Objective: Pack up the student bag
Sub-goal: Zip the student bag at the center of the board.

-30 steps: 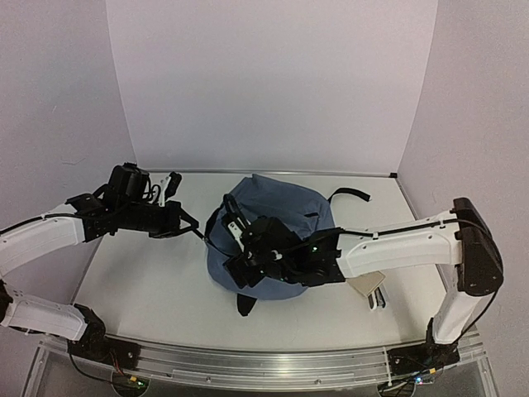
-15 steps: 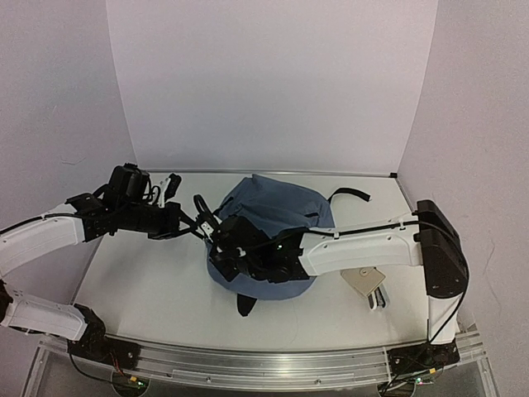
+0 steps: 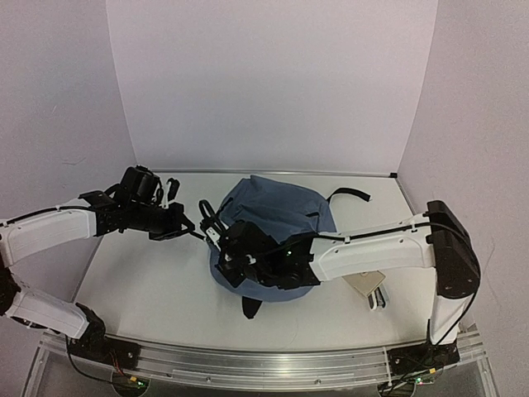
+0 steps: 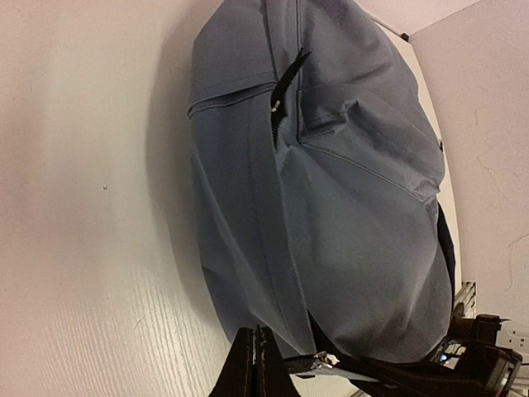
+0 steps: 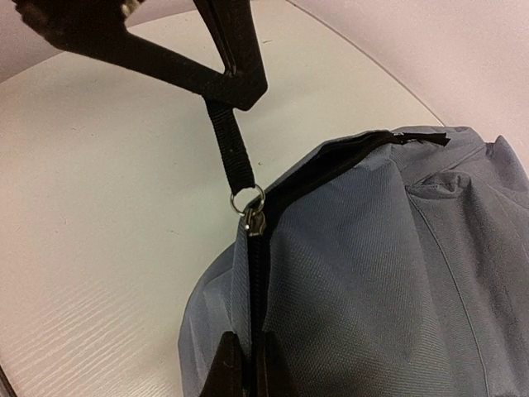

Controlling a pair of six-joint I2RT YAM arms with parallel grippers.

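The student bag [image 3: 277, 213] is a slate-blue fabric backpack lying in the middle of the table. My left gripper [image 3: 195, 228] reaches its left edge and is shut on the black zipper pull strap [image 5: 232, 142], which hangs taut to a metal ring and the slider [image 5: 254, 222]. My right gripper [image 3: 223, 251] lies across the bag's front, shut on the bag's fabric at the zipper line [image 5: 258, 289] just below the slider. In the left wrist view the shut jaws [image 4: 254, 365] sit at the bag's lower edge [image 4: 331, 207]. The right wrist view shows the right gripper [image 5: 245, 365] pinching the seam.
A tan flat item with a small white-and-black object [image 3: 369, 287] lies on the table right of the bag. The bag's black strap [image 3: 348, 194] trails to the back right. White walls close in the table on three sides.
My right gripper slid left across the bag and went from open to shut on the fabric by the zipper. The left arm shifted slightly, still holding the pull strap.
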